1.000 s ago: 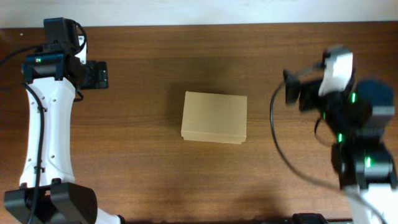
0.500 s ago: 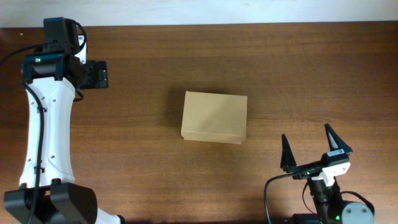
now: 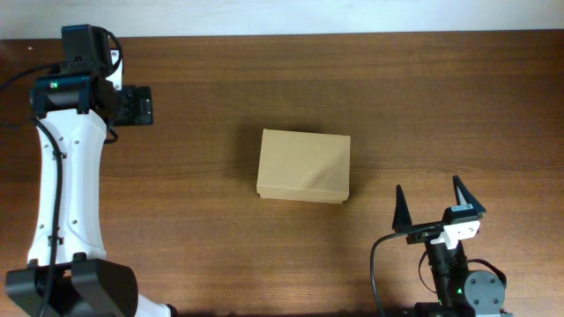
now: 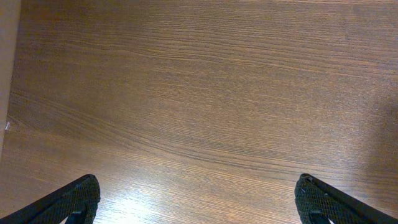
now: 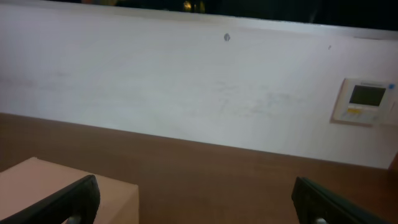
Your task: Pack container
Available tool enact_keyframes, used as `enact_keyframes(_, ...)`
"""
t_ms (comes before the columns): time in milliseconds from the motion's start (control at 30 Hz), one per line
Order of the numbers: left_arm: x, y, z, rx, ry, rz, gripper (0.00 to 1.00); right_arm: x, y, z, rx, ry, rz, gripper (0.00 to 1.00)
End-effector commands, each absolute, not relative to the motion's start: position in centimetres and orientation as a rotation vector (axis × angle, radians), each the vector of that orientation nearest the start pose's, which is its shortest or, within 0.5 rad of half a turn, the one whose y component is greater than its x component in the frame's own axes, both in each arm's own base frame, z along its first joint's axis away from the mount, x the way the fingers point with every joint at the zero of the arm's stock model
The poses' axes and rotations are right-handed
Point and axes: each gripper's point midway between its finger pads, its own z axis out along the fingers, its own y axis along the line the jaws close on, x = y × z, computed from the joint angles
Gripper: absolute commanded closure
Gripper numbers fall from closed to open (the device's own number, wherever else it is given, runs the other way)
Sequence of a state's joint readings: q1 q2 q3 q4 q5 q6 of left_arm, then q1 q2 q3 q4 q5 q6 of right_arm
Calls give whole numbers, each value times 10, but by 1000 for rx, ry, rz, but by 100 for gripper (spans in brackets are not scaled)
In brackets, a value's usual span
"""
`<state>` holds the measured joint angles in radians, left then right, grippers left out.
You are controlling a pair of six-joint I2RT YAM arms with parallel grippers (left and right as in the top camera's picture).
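1. The container (image 3: 304, 165) lies on the wooden table (image 3: 203, 211), about in its middle. Its flap lid looks closed and flat, and nothing else to pack is visible.
2. The right gripper (image 3: 438, 208) is near the front edge, to the right of the container and well apart from it. Its fingers are spread wide and hold nothing.
3. The left gripper (image 4: 196, 199) is far to the left of the container, near the back edge. Its fingertips stand wide apart over bare wood and are empty.
4. I judge the packing is either finished or not begun; the box's inside is hidden.
5. The next move probably calls for the left arm to lift and draw back.
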<state>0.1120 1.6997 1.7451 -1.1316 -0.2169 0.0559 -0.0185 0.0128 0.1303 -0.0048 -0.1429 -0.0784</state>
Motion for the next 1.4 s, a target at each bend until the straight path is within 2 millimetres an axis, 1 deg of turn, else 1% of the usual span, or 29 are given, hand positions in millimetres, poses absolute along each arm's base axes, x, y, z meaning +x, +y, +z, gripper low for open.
enact_keyframes(0,402,84,240,-152,2632,340,0,237,18,227,-137,1441,22,1)
enact_keyframes(133,402,84,240,-152,2632,340,0,242,17,220,-137,1379,17,1)
enact_keyframes(200,402,84,240,-152,2632,340,0,242,17,220,-139,1379,13,1)
enact_keyframes(267,402,84,240,-152,2632,340,0,242,17,215,-139,1399,15,1)
enact_keyframes(300,402,84,240,-152,2632,340,0,243,17,209,-139,1423,17,1)
enact_keyframes(333,402,84,240,-152,2632,340,0,245,17,199,-139,1468,21,1)
enact_keyframes(367,402,84,240,-152,2632,340,1,246,17,183,-139,1531,26,0)
enact_keyframes(433,402,84,240,-152,2632,340,0,245,17,159,-138,1631,33,0)
enact_keyframes(833,402,84,240,-152,2632,340,0,246,17,158,-138,1635,35,1)
enact_keyframes(900,400,83,247,-153,2615,340,0,246,17,158,-138,1635,35,1)
enact_keyframes(967,394,81,265,-152,2566,339,1,246,17,158,-138,1636,35,1)
enact_keyframes(1033,384,82,293,-163,2484,351,0,246,17,158,-138,1636,35,1)
enact_keyframes(1100,370,80,322,-172,2384,347,1,246,17,158,-138,1635,35,1)
enact_keyframes(1167,368,72,347,-168,2207,284,0,246,17,158,-138,1635,35,0)
enact_keyframes(1200,369,64,354,-146,2113,236,0,246,17,158,-138,1635,35,1)
enact_keyframes(1233,367,57,355,-123,2033,195,0,246,17,158,-138,1636,35,1)
enact_keyframes(1267,363,52,353,-104,1969,167,0,246,17,158,-138,1636,35,1)
enact_keyframes(1300,354,45,341,-80,1896,137,0,246,17,158,-138,1636,35,1)
enact_keyframes(1367,337,35,313,-46,1830,97,1,246,17,158,-138,1635,35,1)
